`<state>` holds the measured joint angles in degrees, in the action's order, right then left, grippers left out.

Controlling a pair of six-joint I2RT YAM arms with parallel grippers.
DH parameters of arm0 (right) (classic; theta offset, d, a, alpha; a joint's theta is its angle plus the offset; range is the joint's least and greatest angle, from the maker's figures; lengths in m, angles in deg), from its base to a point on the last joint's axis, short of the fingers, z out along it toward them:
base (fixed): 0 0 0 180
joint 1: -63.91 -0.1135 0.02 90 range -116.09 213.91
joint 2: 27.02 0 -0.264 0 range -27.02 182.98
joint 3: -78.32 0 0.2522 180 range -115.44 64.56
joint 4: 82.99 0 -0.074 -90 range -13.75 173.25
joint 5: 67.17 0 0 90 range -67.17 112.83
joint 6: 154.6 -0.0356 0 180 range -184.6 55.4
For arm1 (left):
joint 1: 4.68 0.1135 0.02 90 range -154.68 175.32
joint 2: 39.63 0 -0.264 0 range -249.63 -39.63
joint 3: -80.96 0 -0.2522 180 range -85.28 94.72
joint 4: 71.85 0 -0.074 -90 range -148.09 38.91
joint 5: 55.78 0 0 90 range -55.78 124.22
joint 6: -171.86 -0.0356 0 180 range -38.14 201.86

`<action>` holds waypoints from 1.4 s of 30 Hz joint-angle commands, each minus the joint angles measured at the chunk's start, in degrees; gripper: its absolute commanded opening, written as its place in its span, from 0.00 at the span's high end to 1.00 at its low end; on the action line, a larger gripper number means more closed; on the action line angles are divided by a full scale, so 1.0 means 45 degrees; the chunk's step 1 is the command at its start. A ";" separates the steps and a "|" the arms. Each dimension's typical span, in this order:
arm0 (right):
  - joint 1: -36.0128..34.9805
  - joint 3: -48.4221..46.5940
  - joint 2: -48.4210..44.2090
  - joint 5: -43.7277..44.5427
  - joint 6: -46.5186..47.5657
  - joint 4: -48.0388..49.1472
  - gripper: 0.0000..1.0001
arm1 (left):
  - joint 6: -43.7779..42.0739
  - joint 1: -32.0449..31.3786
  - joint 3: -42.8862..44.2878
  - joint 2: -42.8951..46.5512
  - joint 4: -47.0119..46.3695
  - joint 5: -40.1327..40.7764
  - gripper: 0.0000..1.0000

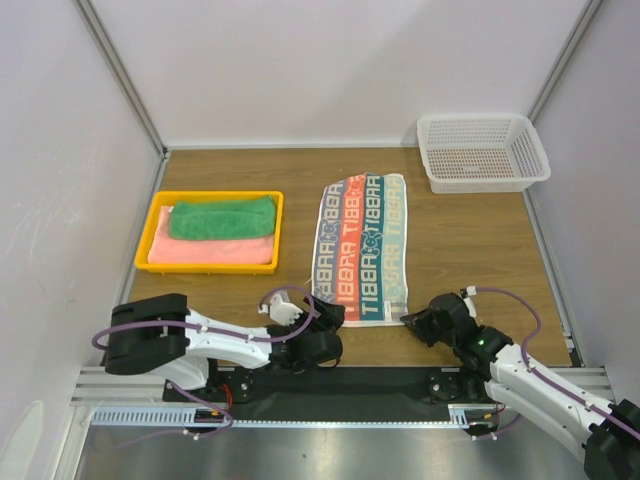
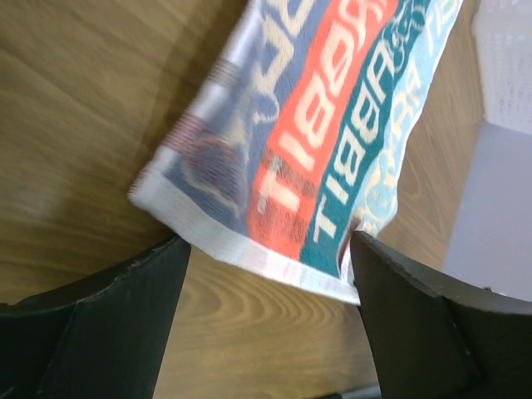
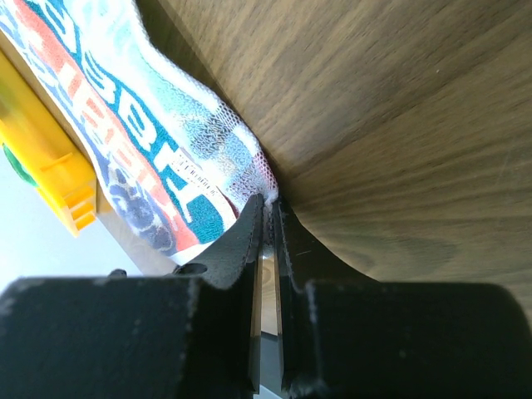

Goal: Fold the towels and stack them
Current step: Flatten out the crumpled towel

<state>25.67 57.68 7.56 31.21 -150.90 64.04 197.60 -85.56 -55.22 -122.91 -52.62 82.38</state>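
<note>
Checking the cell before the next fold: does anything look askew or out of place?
Only a small thing: the white-and-teal patterned towel lies flat but slightly askew, its near right corner pinched in the shut right gripper. The green towel sits folded on the salmon-pink towel in the yellow plastic tray.

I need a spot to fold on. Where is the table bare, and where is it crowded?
Widest bare wood: right of the patterned towel, in front of the basket. A narrower strip runs between the tray and that towel. Crowded: the near edge, where the left fingers and right fingers sit at the towel's near edge.
</note>
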 commanded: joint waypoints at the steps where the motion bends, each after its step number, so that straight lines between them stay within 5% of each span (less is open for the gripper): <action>1: 0.0040 -0.0387 -0.0108 0.0129 0.0155 -0.0127 1.00 | 0.5450 0.0024 -0.0665 -0.0769 0.3176 0.0468 0.13; 14: 0.0060 -0.0445 0.0126 0.0246 0.0155 0.0028 1.00 | 0.7111 0.0025 -0.1290 -0.1082 0.2944 0.1582 0.19; 28: 0.0060 -0.0543 0.0692 0.0247 0.0213 0.0263 1.00 | 0.3735 0.0044 -0.2363 -0.0418 -0.0744 0.2012 0.20; 32: 0.0060 -0.0640 0.0673 0.0246 0.0233 0.0049 1.00 | 0.2507 0.0102 -0.2911 -0.0067 -0.2483 0.0883 0.19; 42: 0.0060 -0.0757 0.0575 0.0266 0.0214 -0.0147 1.00 | 0.1917 -0.0014 -0.2677 0.1279 -0.0696 -0.0818 0.16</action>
<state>25.80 56.50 10.30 31.17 -150.82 64.39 197.80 -84.93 -66.21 -118.52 -65.71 89.29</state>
